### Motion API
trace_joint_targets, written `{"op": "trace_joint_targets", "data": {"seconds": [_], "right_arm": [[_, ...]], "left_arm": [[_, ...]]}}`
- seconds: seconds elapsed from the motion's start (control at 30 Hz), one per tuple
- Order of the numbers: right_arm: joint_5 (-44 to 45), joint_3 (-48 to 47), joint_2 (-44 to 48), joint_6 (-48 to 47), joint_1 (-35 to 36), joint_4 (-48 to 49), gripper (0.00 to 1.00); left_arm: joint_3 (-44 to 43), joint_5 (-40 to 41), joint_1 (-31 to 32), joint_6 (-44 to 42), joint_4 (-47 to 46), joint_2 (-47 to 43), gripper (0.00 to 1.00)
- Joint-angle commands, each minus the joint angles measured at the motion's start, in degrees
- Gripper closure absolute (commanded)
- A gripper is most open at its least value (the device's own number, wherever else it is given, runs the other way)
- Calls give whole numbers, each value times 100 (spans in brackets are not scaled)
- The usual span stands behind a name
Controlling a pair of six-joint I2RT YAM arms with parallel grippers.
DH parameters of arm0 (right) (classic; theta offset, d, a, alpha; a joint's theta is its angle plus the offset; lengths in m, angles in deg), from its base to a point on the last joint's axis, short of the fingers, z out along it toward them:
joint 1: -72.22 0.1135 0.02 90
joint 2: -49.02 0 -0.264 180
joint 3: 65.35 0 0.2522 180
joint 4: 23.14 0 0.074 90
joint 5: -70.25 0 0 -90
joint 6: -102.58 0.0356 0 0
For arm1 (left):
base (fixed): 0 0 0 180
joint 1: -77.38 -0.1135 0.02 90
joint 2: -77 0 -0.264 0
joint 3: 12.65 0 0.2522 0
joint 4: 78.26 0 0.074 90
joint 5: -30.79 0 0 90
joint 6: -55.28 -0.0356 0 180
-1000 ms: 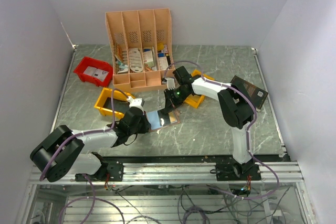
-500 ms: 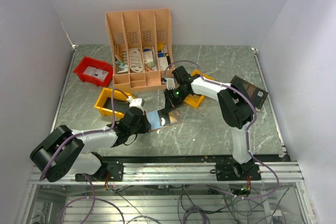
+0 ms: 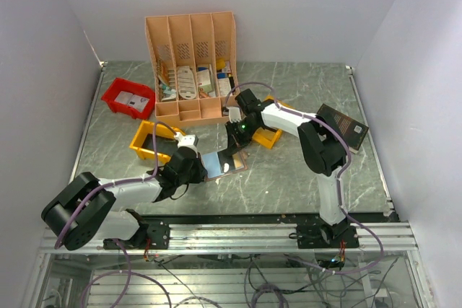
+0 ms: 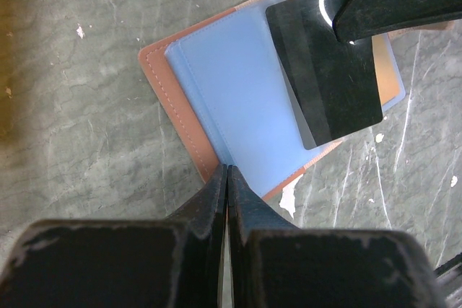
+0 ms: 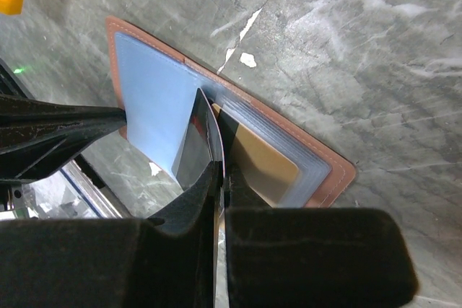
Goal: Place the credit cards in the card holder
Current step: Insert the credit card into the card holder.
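Observation:
The card holder [image 3: 216, 162] lies open on the table, tan with pale blue clear pocket panels [image 4: 245, 99]. My left gripper [image 4: 228, 172] is shut on its near edge, and shows in the top view [image 3: 198, 166]. My right gripper [image 5: 221, 172] is shut on a glossy credit card [image 5: 196, 142] that looks dark and reflective. It holds the card on edge, its lower end against the pocket panels at the holder's middle [image 5: 289, 156]. The card lies over the holder's right half in the left wrist view [image 4: 325, 77]. The right gripper is above the holder's far edge [image 3: 235, 142]. A tan insert shows under the right panels.
A peach slotted organiser [image 3: 191, 63] stands at the back. A red bin [image 3: 128, 97] is at the back left. A yellow bin [image 3: 148, 138] is left of the holder and another [image 3: 271, 135] is behind the right gripper. A black book [image 3: 345, 126] lies at the right.
The right arm has shifted very slightly over the holder. The left gripper and the card holder have not moved.

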Motion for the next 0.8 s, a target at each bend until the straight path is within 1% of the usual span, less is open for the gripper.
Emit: {"op": "trace_joint_targets", "data": {"seconds": [0.0,0.43,0.67,0.77], "right_arm": [[580,-66,-344,-172,3,-356,99],[274,-417,-759,-43,30,-479,100],[210,-487,-795,-21,39,-506,99],[251,-353,-654,27,-17,-407,99]], "left_arm": [[-86,53,-64,-157,125,-40,92],[-53,22,-58,-139,60,-63,92],[-68,3,-59,-148,37,-24,92],[-68,-7,-58,-144,26,-32,92]]}}
